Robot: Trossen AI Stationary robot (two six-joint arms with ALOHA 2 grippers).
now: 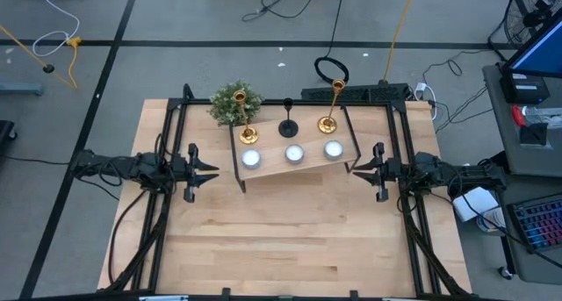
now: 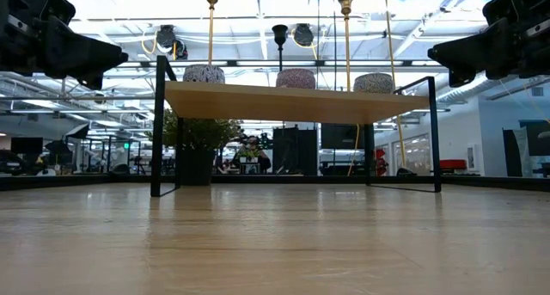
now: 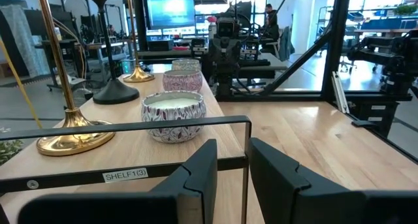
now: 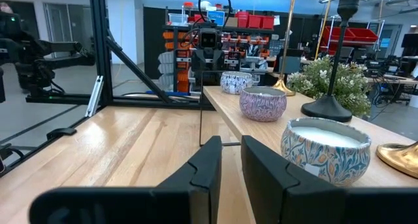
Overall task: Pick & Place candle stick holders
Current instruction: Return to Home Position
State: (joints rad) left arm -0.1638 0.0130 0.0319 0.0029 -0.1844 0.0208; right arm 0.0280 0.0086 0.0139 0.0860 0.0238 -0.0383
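High view: left claw (image 1: pixel 211 172), right claw (image 1: pixel 356 168), both empty, part-open, flank candle stick holders (image 1: pixel 288 127).

We see a pale blond wood table (image 1: pixel 281 240) with faint plank lines. At its twelve o'clock, the shelf (image 1: pixel 272 171) has the same light wood top on a black frame.

The gold candlestick at nine o'clock (image 1: pixel 248 134) and the gold candlestick at three o'clock (image 1: pixel 327 124) shine brassy, and the black candlestick (image 1: pixel 288 128) between them is matte.

The candle at nine o'clock (image 3: pixel 173 113) has dark reddish leaves printed on white. The middle candle (image 4: pixel 262 103) is mottled pink-purple, and the candle at three o'clock (image 4: pixel 324 152) swirls teal and orange on cream. All three have white wax.

The plant (image 1: pixel 235 103) at the shelf's ten o'clock is green. The left gripper (image 3: pixel 233 145) and right gripper (image 4: pixel 232 142) are black.
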